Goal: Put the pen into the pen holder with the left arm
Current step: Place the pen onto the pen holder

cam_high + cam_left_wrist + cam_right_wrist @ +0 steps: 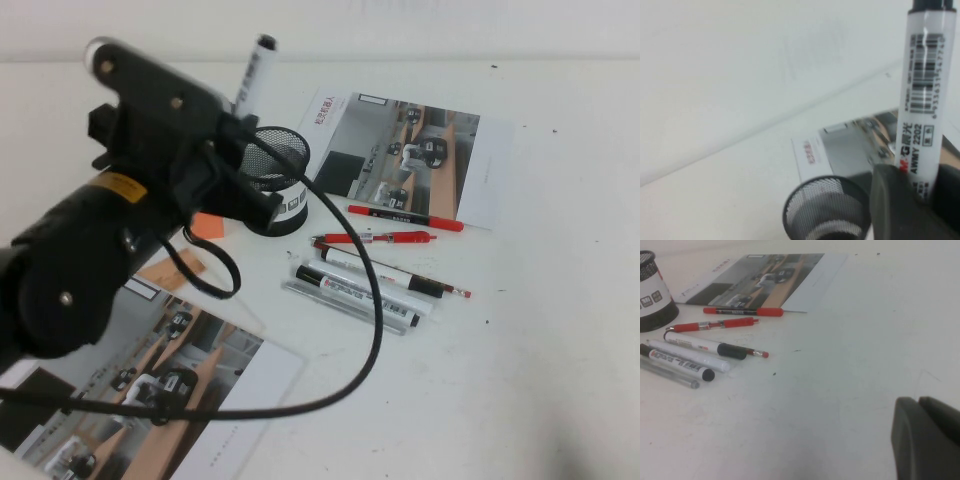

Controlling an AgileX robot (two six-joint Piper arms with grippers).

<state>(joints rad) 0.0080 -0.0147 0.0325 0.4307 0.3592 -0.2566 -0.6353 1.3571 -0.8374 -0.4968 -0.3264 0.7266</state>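
Plain white tabletop [520, 380] with a couple of printed brochures lying flat and a loose bunch of pens. The left arm [90, 250] is the one doing the work: its left gripper [238, 125] is clamped around the lower barrel of the pen [252, 75], a white marker with barcode print, holding it nearly upright with the black end pointing up. In the left wrist view the pen [922, 90] sticks straight out between the dark fingers [890, 200].

The pen holder [280, 180], that black mesh cup with the red-and-white band, sits right below and just beside the gripper, its open mouth [827, 200] near the marker's lower end. Holding it vertical makes sense, since it should drop straight in; it doesn't look centred over the opening yet.

Spare markers [370, 285] and red pens [405, 218] lie to the right of the cup, untouched. The right gripper [927, 437] hangs low over bare table, well apart from everything, fingers pressed together and empty, apparently parked.
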